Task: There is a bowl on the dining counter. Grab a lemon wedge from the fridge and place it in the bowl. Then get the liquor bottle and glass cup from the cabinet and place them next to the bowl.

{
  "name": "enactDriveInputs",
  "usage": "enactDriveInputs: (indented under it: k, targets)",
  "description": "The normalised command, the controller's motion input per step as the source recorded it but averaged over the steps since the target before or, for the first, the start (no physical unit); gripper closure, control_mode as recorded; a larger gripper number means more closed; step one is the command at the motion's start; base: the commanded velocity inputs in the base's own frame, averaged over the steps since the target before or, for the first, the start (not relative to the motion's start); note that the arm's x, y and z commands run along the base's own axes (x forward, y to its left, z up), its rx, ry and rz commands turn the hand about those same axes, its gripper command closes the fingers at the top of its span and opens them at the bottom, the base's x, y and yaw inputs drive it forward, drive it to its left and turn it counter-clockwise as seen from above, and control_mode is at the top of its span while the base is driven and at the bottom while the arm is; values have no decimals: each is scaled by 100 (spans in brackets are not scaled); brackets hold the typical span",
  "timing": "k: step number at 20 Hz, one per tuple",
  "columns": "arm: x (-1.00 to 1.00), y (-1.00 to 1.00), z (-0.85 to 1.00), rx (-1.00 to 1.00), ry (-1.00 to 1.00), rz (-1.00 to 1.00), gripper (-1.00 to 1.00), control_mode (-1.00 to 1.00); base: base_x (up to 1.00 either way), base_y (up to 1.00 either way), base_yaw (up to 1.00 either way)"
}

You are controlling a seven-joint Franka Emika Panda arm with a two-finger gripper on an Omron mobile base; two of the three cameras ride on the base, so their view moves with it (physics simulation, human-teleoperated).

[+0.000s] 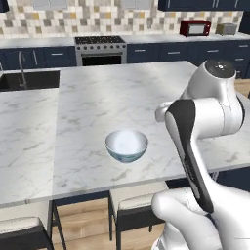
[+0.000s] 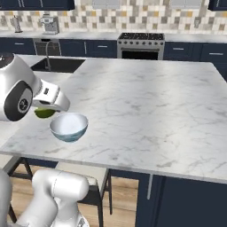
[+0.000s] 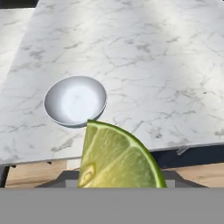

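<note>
Hand view, lemon wedge (image 3: 116, 157) clamped in gripper (image 3: 118, 181), bowl (image 3: 75, 101) beyond, apart

The dining counter (image 1: 97, 102) lies bare and wide around the bowl (image 1: 127, 145), which stands alone near the front edge. Nothing rises between the bowl and the far edge or the right corner. The sink (image 1: 29, 79) and faucet (image 1: 21, 68) stand at the far left corner, well apart. Stools (image 1: 132, 212) sit tucked under the front edge, below the top.
</note>
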Motion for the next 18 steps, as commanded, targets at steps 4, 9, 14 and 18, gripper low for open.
enactDriveInputs:
  k: [4, 9, 14, 18]
  targets:
    - [63, 77, -43, 0, 13, -19, 100, -100, 0, 0, 0]
    - [87, 40, -47, 0, 16, -12, 100, -100, 0, 0, 0]
    - [84, 0, -58, 0, 14, -11, 100, -100, 0, 0, 0]
    - [60, 0, -72, 2, 12, -2, 100, -100, 0, 0, 0]
